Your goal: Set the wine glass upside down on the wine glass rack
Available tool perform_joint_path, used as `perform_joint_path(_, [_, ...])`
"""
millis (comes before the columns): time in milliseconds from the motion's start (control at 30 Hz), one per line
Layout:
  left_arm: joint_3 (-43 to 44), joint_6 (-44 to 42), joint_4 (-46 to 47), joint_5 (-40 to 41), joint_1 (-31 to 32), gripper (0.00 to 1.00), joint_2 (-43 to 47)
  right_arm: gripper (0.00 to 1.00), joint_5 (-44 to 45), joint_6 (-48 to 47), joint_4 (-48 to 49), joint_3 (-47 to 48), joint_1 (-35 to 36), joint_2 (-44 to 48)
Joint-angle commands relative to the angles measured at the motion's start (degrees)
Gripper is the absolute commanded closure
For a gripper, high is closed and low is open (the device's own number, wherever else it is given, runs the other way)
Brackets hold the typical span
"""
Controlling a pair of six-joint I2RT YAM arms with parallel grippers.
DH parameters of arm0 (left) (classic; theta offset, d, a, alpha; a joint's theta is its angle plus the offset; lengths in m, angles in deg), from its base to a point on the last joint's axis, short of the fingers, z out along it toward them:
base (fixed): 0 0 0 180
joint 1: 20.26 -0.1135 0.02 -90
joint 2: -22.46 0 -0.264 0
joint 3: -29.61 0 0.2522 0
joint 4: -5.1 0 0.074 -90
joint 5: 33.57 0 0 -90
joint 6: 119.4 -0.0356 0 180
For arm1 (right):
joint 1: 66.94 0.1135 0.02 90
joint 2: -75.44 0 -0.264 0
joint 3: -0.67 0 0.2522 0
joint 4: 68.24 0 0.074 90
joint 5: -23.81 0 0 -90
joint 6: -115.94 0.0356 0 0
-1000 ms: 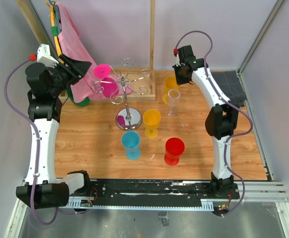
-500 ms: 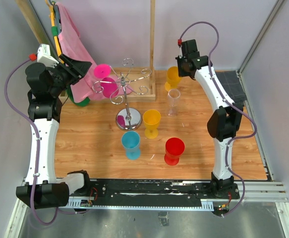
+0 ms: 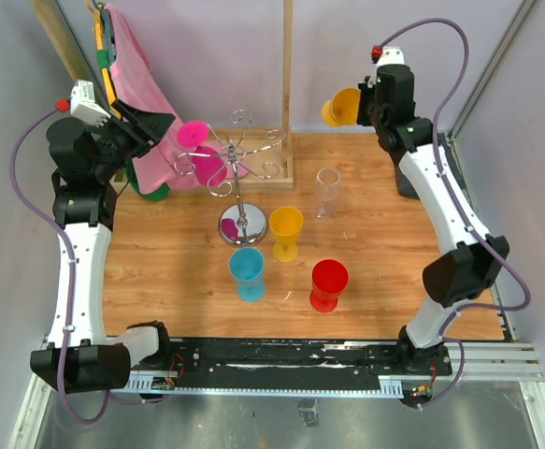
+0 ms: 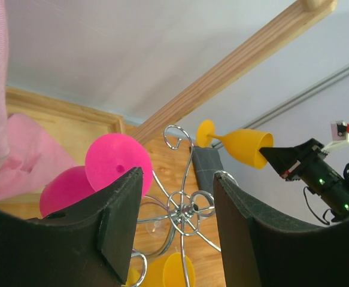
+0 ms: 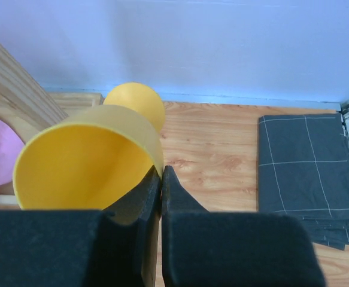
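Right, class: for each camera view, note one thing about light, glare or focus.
Top external: even light, the wine glass rack mirroring colours at its base. Left wrist: the left gripper dark and soft-edged, rack wires sharper. Right wrist: the right gripper is near-black, the yellow wine glass bright.

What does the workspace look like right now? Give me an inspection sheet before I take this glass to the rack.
Surface: wooden tabletop, no spill seen.
Job's things: wine glass rack upright; pink glass hanging on it upside down; orange-yellow glass in the air, on its side, to the right of the rack.
Clutter: clear glass, yellow glass, blue glass and red glass upright on the table; pink cloth; dark folded cloth.
Grippers: right gripper shut on the orange-yellow glass's rim; left gripper open, facing the rack.
Cables: left cable and right cable loop clear of the glasses.
Surroundings: wooden frame behind the rack; plain walls.
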Motion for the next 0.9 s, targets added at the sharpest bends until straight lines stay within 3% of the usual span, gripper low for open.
perform_joint_path(0, [-0.01,2.06,4.56,-3.21,-0.27,0.44,-0.54,0.99,-1.93,2.91,15.46,-8.22,0.45,9.12])
perform_joint_path(267, [-1.03,10.10,13.29,-10.02,-0.30,0.44,-2.32,0.99,-11.96,10.00,34.84,-20.16,-0.11,25.29])
perform_joint_path(400, [-2.15,16.98,20.95,-13.13,-0.30,0.43,-3.01,0.99,-21.43,21.60,42.25,-22.31,-3.52,28.76])
perform_joint_path(600, [-4.08,30.72,37.61,-17.73,-0.25,0.43,-4.61,0.99,-37.69,40.51,55.20,-20.26,-9.39,25.72])
perform_joint_path(867, [-4.20,45.48,53.87,-20.62,-0.11,0.42,-6.71,0.99,-51.64,70.08,82.23,-13.74,-12.00,11.59])
